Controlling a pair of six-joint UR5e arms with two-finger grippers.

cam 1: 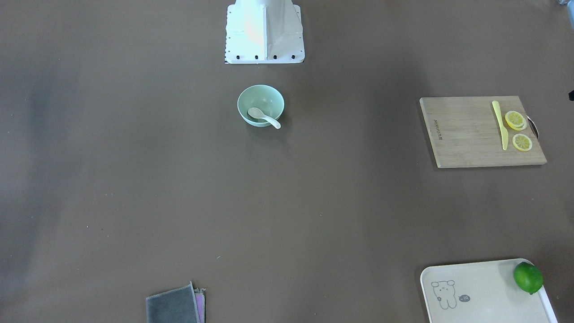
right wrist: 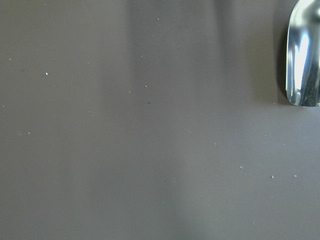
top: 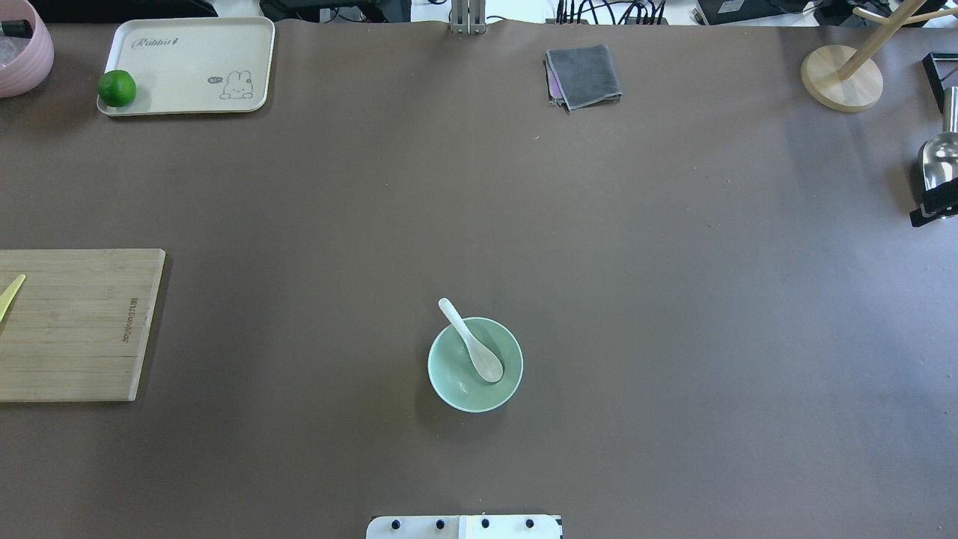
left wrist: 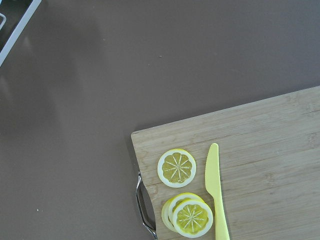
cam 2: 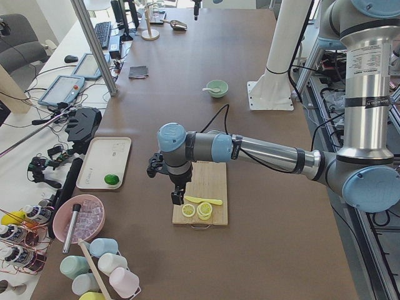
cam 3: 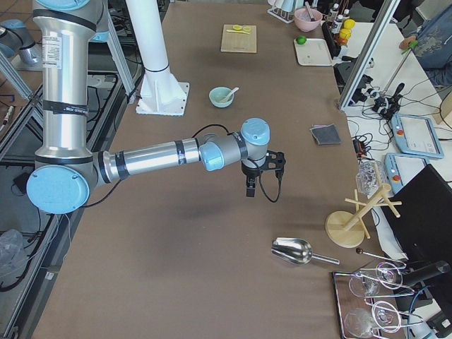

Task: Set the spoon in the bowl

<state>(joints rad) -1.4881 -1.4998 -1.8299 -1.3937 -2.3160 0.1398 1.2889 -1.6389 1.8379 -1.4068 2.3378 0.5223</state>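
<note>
The white spoon (top: pixel 473 344) lies in the pale mint-green bowl (top: pixel 453 382), scoop inside and handle resting over the rim. Both stand near the robot's base in the front-facing view, where the spoon (cam 1: pixel 263 117) leans on the bowl (cam 1: pixel 270 95). My left gripper (cam 2: pixel 177 199) hangs above the cutting board's edge, far from the bowl (cam 2: pixel 217 88). My right gripper (cam 3: pixel 251 189) hovers over bare table, away from the bowl (cam 3: pixel 221 97). Both grippers show only in the side views, and both are wide open.
A wooden cutting board (cam 1: pixel 471 132) holds a yellow knife (cam 1: pixel 500 124) and lemon slices (cam 1: pixel 515 119). A cream tray (top: pixel 187 67) carries a lime (top: pixel 117 87). A folded grey cloth (top: pixel 584 75), a metal scoop (cam 3: pixel 293 251) and a wooden stand (top: pixel 841 78) lie towards the table's edges.
</note>
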